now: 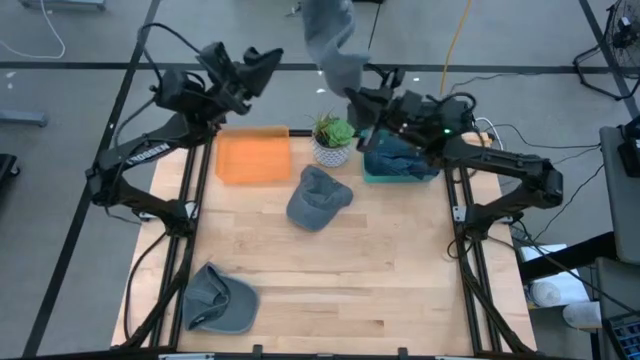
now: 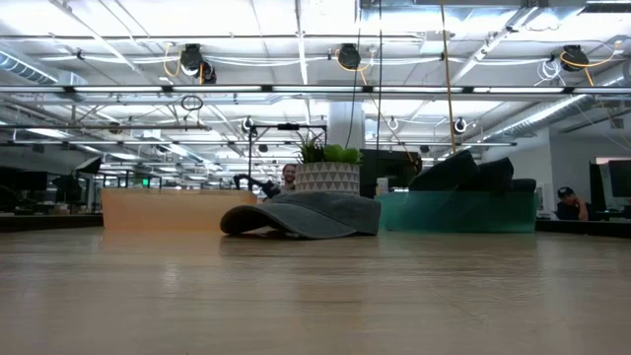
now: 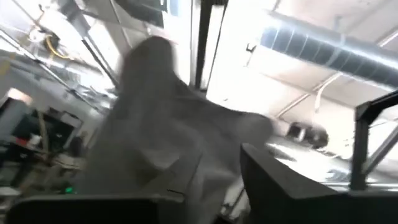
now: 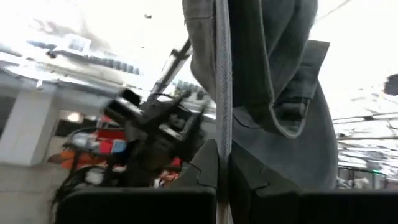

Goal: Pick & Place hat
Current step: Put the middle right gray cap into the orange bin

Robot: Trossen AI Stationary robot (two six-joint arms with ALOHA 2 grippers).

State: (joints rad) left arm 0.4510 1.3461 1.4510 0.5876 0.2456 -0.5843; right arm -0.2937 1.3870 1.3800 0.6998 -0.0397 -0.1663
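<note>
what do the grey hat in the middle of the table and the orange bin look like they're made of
Grey hat: looks like soft woven fabric, probably washed cotton, matte; it slumps and creases.
Orange bin: likely plastic; flat even colour, straight rigid edges, slightly translucent look in the low view. Neither can be confirmed by sight alone.

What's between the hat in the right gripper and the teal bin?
Nothing visible. The right gripper holds the grey hat raised, next to the teal bin, which already holds a dark hat. The potted plant stands just beside that bin, toward the left gripper, off the direct path.
</note>
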